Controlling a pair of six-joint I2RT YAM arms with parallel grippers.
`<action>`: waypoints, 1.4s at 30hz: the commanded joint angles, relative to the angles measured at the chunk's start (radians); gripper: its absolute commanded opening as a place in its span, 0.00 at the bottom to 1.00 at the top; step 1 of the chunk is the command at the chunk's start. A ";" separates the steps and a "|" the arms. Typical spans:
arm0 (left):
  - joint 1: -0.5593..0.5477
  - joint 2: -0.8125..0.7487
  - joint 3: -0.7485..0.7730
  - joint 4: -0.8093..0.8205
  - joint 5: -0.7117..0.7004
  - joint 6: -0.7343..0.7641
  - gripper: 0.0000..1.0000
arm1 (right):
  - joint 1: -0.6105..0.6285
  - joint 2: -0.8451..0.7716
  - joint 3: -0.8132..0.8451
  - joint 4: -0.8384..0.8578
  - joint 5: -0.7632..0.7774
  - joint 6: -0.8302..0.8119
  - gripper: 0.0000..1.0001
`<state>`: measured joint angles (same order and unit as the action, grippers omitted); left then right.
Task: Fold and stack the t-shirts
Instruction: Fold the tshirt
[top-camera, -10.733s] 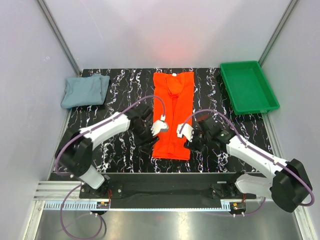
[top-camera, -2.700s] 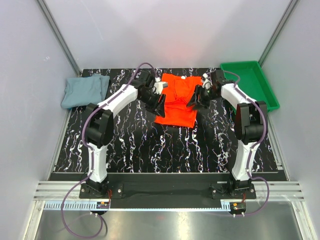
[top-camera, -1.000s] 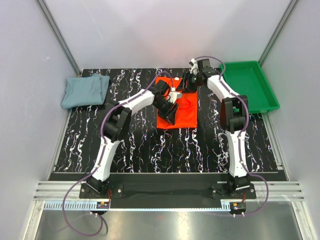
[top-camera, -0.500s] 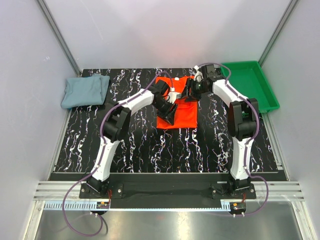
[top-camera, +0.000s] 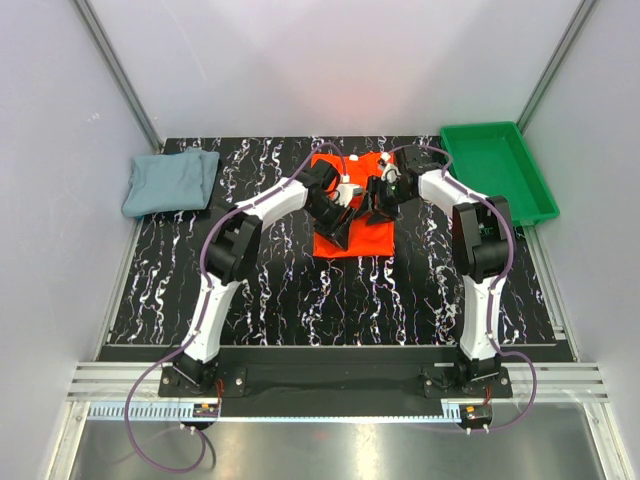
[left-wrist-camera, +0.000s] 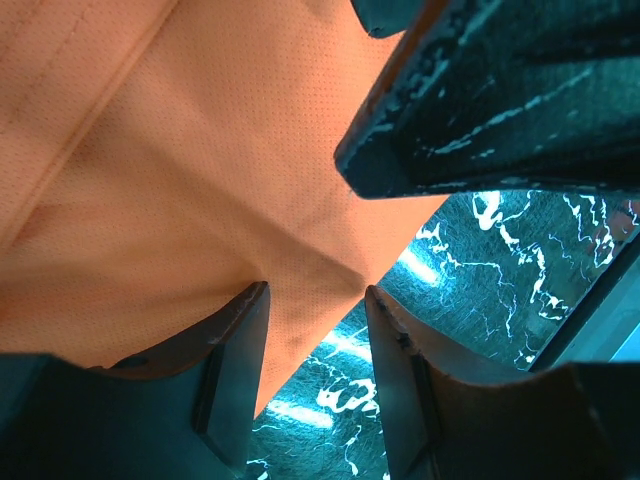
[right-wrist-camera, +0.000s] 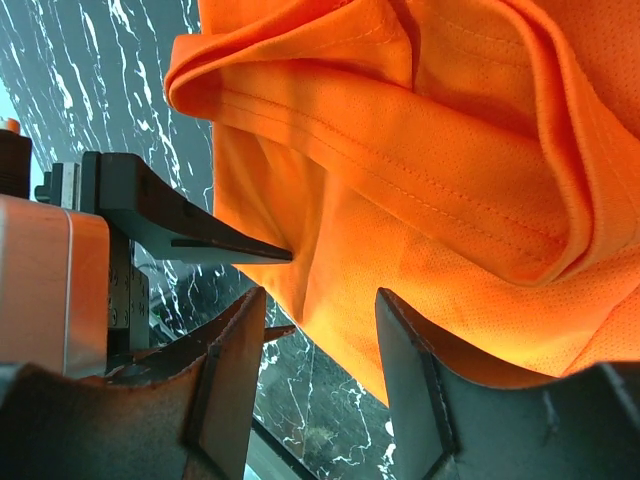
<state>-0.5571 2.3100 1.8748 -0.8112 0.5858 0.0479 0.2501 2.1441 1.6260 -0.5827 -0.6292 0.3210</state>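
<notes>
The orange-red t-shirt (top-camera: 362, 236) lies folded into a small rectangle at the middle back of the black marbled table. My left gripper (top-camera: 338, 222) hovers over its left part, jaws apart; in the left wrist view (left-wrist-camera: 315, 295) a cloth corner (left-wrist-camera: 200, 200) lies behind the gap, not pinched. My right gripper (top-camera: 378, 199) is over the shirt's right half, close to the left one. It is open (right-wrist-camera: 320, 297) above the layered orange folds (right-wrist-camera: 420, 150), with the left gripper's fingers (right-wrist-camera: 190, 235) showing beside it. The grey-blue t-shirt (top-camera: 170, 180) lies folded flat at the back left.
A green plastic tray (top-camera: 497, 172) stands at the back right corner, just right of the right arm. Grey walls close in the table on three sides. Both arms stretch far out from their bases at the near edge.
The right gripper has moved back and slightly left, over the shirt, close to the left gripper. The left gripper has moved and come lower, and the shirt has gone from laid out long to folded small.
</notes>
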 joint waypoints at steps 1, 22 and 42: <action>-0.004 -0.075 0.026 0.018 -0.011 0.004 0.49 | 0.009 0.007 0.018 0.015 0.009 -0.013 0.56; -0.009 -0.092 -0.008 0.009 -0.029 0.027 0.49 | 0.009 0.145 0.242 0.067 0.143 -0.025 0.56; -0.014 -0.211 0.078 -0.052 -0.184 0.114 0.81 | -0.061 0.183 0.405 0.080 0.247 -0.077 0.58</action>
<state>-0.5835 2.2360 1.8839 -0.8555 0.4362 0.1059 0.2249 2.3447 1.9625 -0.5209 -0.4244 0.2829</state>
